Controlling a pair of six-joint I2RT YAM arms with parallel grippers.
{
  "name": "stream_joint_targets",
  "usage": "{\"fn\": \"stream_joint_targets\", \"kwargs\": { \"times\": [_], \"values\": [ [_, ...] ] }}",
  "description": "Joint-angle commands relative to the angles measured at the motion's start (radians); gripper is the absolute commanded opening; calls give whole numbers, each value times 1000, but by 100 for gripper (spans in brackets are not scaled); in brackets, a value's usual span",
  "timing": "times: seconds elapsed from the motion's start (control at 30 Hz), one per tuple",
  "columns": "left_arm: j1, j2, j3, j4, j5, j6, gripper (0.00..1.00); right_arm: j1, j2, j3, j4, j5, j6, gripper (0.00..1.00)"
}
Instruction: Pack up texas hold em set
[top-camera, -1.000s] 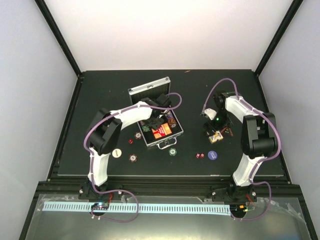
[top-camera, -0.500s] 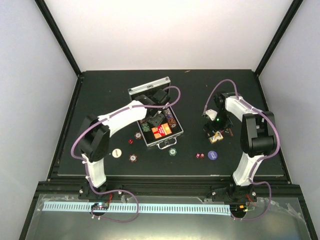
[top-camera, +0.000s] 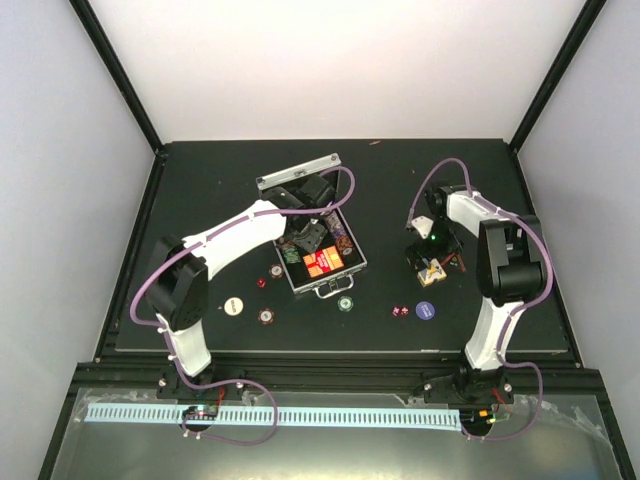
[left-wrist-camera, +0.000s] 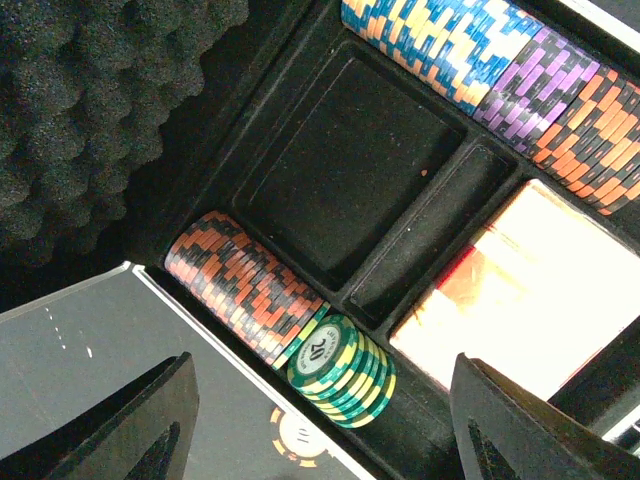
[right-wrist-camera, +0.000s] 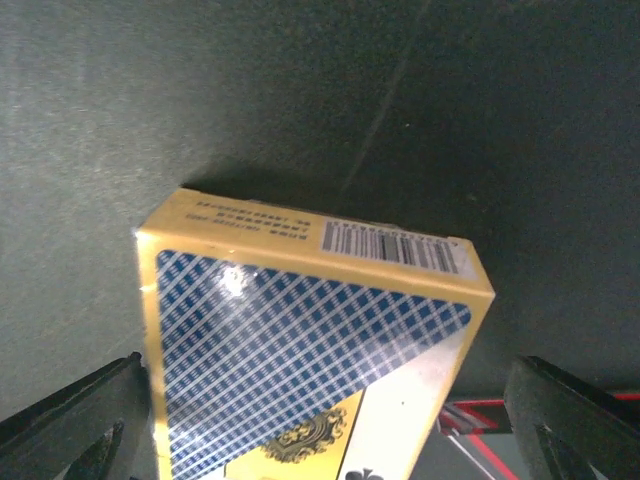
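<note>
Since a second ago, my left arm is drawing back a little, its elbow swinging out to the left. I am seeing my left gripper (left-wrist-camera: 320, 430) hanging wide open and holding nothing, above the green chips (left-wrist-camera: 340, 368) in their slot. My right gripper (right-wrist-camera: 330, 430) is standing wide around the card deck (right-wrist-camera: 300, 340). That deck is sitting on the table (top-camera: 200, 200), right of the case. Loose chips (top-camera: 266, 316) are lying in front.

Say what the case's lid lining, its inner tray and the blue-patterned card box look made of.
Lid lining: dark grey foam, matt and porous, with egg-crate bumps. Inner tray: black moulded insert, matt, perhaps flocked plastic; the look leaves it open. Card box: printed cardboard, likely gloss-coated; folded edges, a barcode and a glare spot show.
</note>
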Motion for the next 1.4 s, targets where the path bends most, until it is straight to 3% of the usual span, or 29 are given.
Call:
{"fn": "stream_joint_targets", "kwargs": {
  "times": [0.0,0.5,0.8,0.97,1.13,1.37],
  "values": [
    [-4,-33,32,-37,-10,-23,72,-3,16,10,27,43,16,99],
    [-3,-123,-42,-34,-27,-48,72,34,-17,-22,-2,75,-6,72],
    [40,-354,-283,0,68,-142,72,80,-82,90,-46,14,-93,67],
    [164,-484,-462,49,190,-245,71,116,-83,186,-70,-44,-142,66],
    [345,-607,-583,124,251,-330,64,140,-73,246,-84,-102,-145,65],
    [561,-490,-616,324,296,-379,44,159,-109,239,-77,-147,-197,64]
  ]
}}
